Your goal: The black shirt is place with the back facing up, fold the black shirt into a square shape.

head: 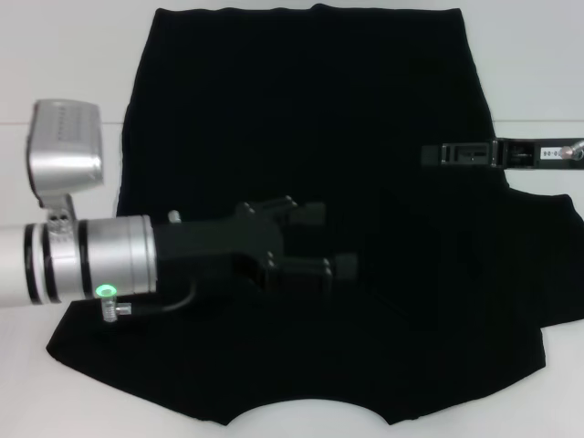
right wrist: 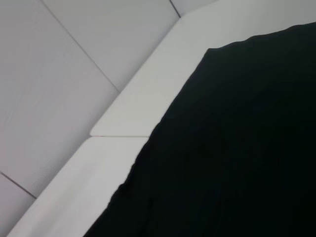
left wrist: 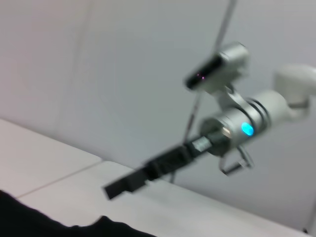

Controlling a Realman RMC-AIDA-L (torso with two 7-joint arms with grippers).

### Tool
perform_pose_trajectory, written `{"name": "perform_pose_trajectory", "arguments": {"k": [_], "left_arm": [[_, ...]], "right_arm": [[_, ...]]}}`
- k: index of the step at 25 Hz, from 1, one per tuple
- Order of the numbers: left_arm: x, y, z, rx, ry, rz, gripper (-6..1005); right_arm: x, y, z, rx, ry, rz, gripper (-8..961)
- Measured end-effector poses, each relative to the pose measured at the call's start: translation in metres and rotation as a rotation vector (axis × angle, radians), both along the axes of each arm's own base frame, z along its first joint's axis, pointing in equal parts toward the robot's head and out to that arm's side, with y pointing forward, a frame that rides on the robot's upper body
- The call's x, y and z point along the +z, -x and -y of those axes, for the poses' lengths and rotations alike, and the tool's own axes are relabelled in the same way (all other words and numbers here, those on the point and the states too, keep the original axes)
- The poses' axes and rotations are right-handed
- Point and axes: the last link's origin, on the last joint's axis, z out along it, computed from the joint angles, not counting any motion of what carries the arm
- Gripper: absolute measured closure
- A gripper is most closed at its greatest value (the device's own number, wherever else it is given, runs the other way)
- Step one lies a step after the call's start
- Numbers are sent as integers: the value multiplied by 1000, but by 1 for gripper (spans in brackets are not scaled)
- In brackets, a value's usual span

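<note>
honestly, much is hard for us to read. the shirt (head: 365,182) is plain black with no lettering showing, and the left gripper (head: 324,239) is black too, so in the head view its fingers melt into the cloth; we make out 2 stubby fingers with a gap between them, holding nothing, released. the shirt's near edge is in full sight near the bottom of that view, where a curved notch shows. the right gripper (head: 433,154) is a thin dark bar; we cannot tell whether it is parted or closed, and the left wrist view, where it appears farther off (left wrist: 116,190), is blurred.

the shirt lies spread flat on the white table (head: 73,55), covering most of it, with 1 sleeve sticking out on the right. the left arm reaches in from the left, level, its gripper over the shirt's lower middle. the right arm comes in from the right edge, its gripper over the shirt's right side, above the sleeve. the right wrist view shows only the shirt's edge (right wrist: 237,148) on the table (right wrist: 123,128).
</note>
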Motion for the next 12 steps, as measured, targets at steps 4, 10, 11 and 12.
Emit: {"name": "perform_pose_trajectory", "arguments": {"k": [4, 10, 11, 12], "left_arm": [[-7, -5, 3, -61, 12, -31, 47], [-11, -7, 5, -100, 37, -69, 48], [-12, -7, 5, -100, 35, -73, 48], [-12, -6, 4, -100, 31, -78, 49]], "right_arm": [[3, 0, -6, -67, 22, 26, 129], [21, -7, -11, -223, 62, 69, 130], [22, -8, -11, -243, 63, 76, 130], [23, -10, -11, -264, 68, 84, 130]]}}
